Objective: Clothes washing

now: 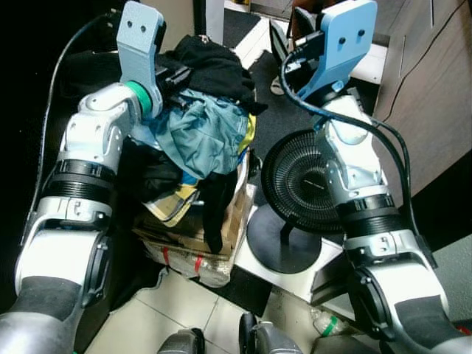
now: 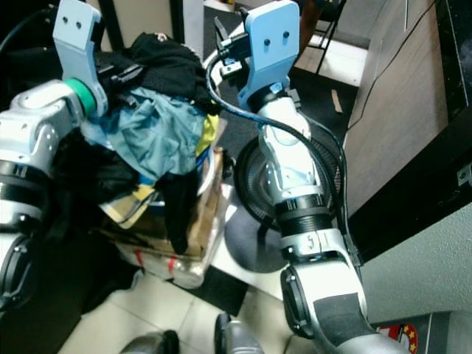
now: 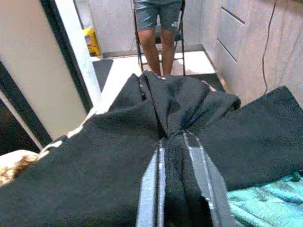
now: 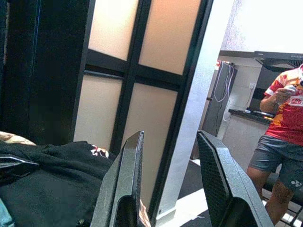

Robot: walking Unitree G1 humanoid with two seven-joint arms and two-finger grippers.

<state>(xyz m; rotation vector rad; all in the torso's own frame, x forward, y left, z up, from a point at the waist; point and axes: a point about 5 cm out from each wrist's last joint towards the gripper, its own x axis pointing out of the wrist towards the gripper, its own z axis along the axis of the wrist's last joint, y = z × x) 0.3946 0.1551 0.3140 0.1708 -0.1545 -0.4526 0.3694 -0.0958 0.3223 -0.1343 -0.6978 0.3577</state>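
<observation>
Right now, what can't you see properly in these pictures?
- Cardboard box under the heap: its contents, buried by the black garment and crumpled teal cloth, head views.
- Left gripper: its tips, sunk in the black garment, left wrist view.
- Person in a red patterned shirt: cut off by the edge, right wrist view.

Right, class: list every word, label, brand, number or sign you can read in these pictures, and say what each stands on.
None can be read for certain.
Centre hub of the black round floor fan: a line of pale lettering, too small to read.
Leg of the person's grey shorts: a small white mark, too blurred to read.
Red and yellow sticker at the wall's foot: partly cut off, unreadable.
</observation>
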